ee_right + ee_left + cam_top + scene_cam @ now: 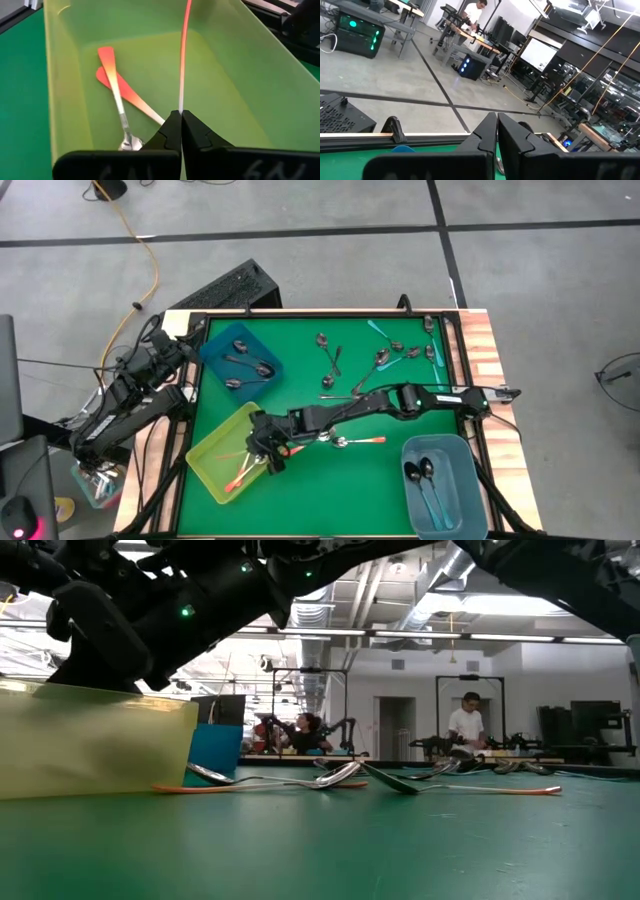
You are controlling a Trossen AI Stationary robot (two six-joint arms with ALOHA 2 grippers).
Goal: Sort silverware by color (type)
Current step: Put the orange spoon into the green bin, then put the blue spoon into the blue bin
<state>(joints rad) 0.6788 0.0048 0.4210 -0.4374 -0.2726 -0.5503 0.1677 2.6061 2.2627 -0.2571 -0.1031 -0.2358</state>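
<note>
Both arms [340, 412] are black, made of jointed segments. The fingers [197, 137] are dark, wedge-shaped plastic, and faint pale letters mark the right wrist.

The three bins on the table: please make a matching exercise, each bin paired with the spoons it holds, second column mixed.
Bins:
1. yellow-green bin
2. dark blue bin
3. light blue bin

Contents:
A. spoons with teal-blue handles
B. spoons with orange-red handles
C. all-dark grey spoons

Pairs: 1-B, 2-C, 3-A
</note>
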